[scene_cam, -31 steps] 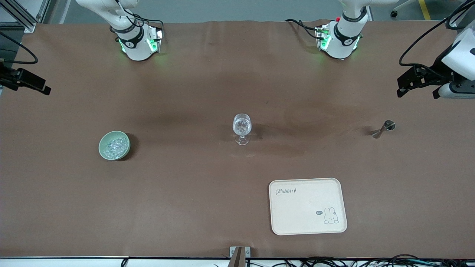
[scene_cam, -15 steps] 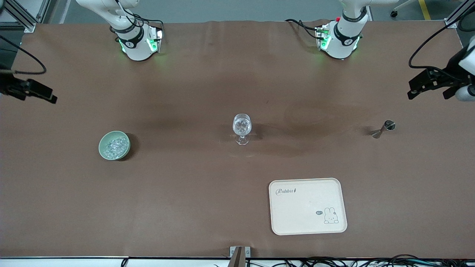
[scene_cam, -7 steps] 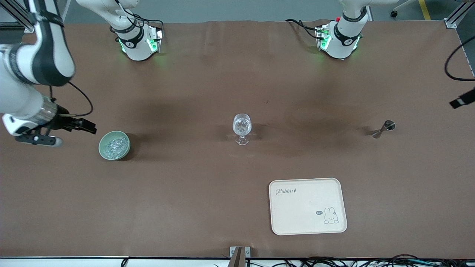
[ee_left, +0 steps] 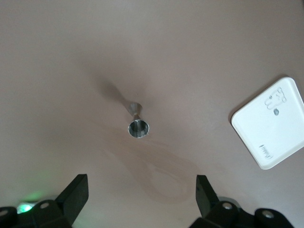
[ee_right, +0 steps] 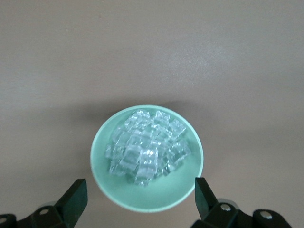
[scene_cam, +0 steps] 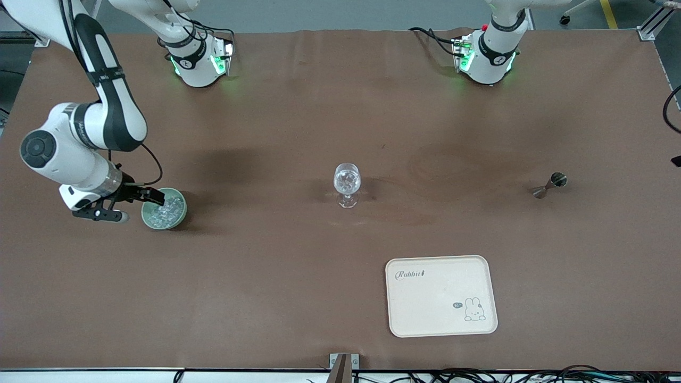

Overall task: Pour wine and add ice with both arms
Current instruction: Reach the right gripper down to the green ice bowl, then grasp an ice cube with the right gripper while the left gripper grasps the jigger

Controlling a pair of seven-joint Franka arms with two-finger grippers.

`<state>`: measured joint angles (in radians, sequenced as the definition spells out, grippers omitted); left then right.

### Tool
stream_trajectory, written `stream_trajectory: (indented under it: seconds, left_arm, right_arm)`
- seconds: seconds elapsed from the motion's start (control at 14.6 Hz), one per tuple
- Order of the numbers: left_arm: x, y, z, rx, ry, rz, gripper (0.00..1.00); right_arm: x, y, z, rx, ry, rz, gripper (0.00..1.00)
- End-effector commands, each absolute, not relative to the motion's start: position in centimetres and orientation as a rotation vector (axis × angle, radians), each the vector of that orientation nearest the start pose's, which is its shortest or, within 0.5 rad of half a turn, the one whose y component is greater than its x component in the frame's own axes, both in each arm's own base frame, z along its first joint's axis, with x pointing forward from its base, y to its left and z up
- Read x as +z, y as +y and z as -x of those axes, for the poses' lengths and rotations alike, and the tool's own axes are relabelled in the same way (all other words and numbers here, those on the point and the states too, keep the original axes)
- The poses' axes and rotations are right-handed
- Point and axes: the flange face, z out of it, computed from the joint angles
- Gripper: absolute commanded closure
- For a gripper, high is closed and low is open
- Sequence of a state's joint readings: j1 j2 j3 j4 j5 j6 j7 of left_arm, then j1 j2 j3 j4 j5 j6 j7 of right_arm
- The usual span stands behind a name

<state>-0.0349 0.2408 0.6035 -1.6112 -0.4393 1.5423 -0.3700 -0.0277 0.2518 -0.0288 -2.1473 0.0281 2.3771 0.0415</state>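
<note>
The ice (ee_right: 145, 147) is a heap of clear lumps in a pale green bowl (ee_right: 142, 202) toward the right arm's end of the table. My right gripper (ee_right: 140, 187) hangs open just above the bowl (scene_cam: 175, 221), one finger on each side of its rim, touching nothing. In the front view its fingers (scene_cam: 150, 196) reach over the bowl's edge and the ice (scene_cam: 166, 207). My left gripper (ee_left: 141, 190) is open and empty, high over a steel jigger (ee_left: 137, 127); the front view does not show it. A stemmed glass (scene_cam: 347, 183) with clear glinting contents stands mid-table. Wine is out of view.
The jigger (scene_cam: 550, 184) stands toward the left arm's end of the table. A cream tray (scene_cam: 441, 296) with a rabbit drawing lies nearer the front camera than the glass; the part of the tray (ee_left: 270, 123) with the drawing shows in the left wrist view.
My right arm swung in from the table's end and brought its open gripper down to the bowl. The left gripper drew away off the front view's edge.
</note>
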Motion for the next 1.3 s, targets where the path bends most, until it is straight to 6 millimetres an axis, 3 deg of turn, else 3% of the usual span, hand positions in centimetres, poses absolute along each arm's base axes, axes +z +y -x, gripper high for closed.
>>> stream_trajectory:
  seconds: [0.0,0.27,0.41,0.62,0.75,0.82,0.96,1.23]
  left_arm:
    - [43.7,28.8,-54.3,0.542,-1.86,2.927,0.0]
    - [37.5,30.2,-54.0,0.726,-1.993,2.846,0.0]
    - [34.1,29.9,-54.0,0.837,-2.054,2.799,0.0]
    - [30.0,31.2,-52.0,0.964,-2.299,2.682,0.0]
    - [28.4,32.4,-51.1,0.978,-2.415,2.63,0.0]
    - [28.6,33.4,-50.7,0.965,-2.491,2.605,0.0]
    - [28.0,32.8,-50.2,1.071,-2.476,2.621,0.0]
    - [24.3,31.8,-49.3,1.218,-2.36,2.691,0.0]
  right_arm:
    - [26.3,-3.4,-56.1,0.023,0.158,3.127,0.06]
    - [25.2,-3.6,-56.2,0.024,0.157,3.13,0.26]
    - [24.0,-4.0,-55.9,0.028,0.165,3.131,0.35]
    - [23.5,-3.9,-55.8,0.028,0.163,3.132,0.37]
    - [23.2,-4.0,-55.8,0.019,0.165,3.132,0.38]
    - [22.8,-4.0,-55.7,0.024,0.165,3.132,0.39]
    - [22.5,-4.0,-55.6,0.026,0.168,3.132,0.45]
    - [22.2,-3.9,-55.4,0.043,0.166,3.132,0.53]
